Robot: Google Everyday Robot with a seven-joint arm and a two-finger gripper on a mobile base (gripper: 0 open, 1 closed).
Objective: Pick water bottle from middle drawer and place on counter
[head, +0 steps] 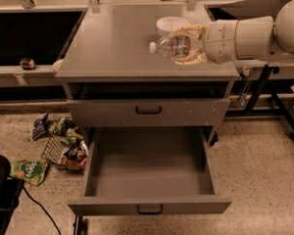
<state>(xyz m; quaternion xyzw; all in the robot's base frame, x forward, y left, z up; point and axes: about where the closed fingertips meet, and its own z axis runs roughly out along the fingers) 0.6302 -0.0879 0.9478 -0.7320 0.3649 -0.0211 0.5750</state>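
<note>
Your gripper [187, 46] was over the right part of the counter [117, 43], with its two fingers clenched around the bottle [167, 47]. The bottle lay on its side in this grasp, with the cap pointing left. From this view I could not tell if it touched the surface. The bowl [169, 22] stood just behind it. Below, the drawer [147, 173] was pulled out, its floor bare. The drawer front [147, 112] above it was closed. Snack bags [63, 141] lay on the floor at the left.
</note>
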